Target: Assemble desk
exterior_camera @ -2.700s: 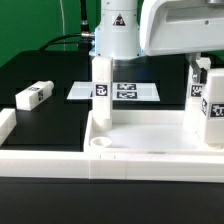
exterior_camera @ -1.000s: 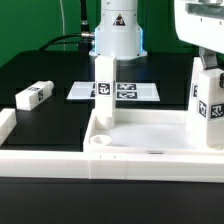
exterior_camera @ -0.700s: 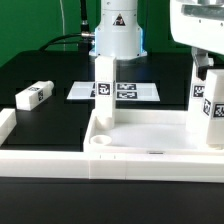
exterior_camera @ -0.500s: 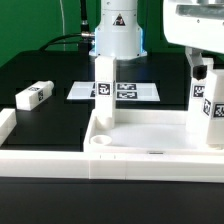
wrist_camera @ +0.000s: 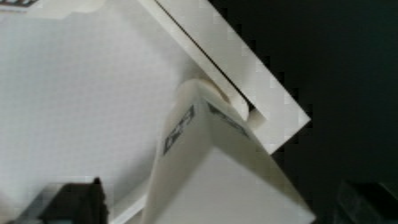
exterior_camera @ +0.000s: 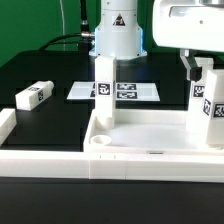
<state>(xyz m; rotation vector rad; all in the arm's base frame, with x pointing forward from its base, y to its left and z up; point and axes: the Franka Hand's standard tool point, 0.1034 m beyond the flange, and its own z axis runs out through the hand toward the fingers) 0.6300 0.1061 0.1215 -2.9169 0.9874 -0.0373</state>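
The white desk top lies tray-side up at the front. Two tagged square legs stand upright in its far corners, one on the exterior view's left and one on the right. My gripper hangs over the top of a third leg, in the near right corner, with a finger on each side. In the wrist view the gripper straddles that leg, and its dark fingers stand apart from the leg on both sides, so it is open. The desk top fills that view behind the leg. A loose leg lies at the far left.
The marker board lies flat behind the desk top. The long white border rail runs along the front left, with its corner at the left edge. The robot base stands at the back. Cables trail behind it.
My gripper has opened over the third leg's top. The standing legs have shifted slightly; the loose leg has not moved.
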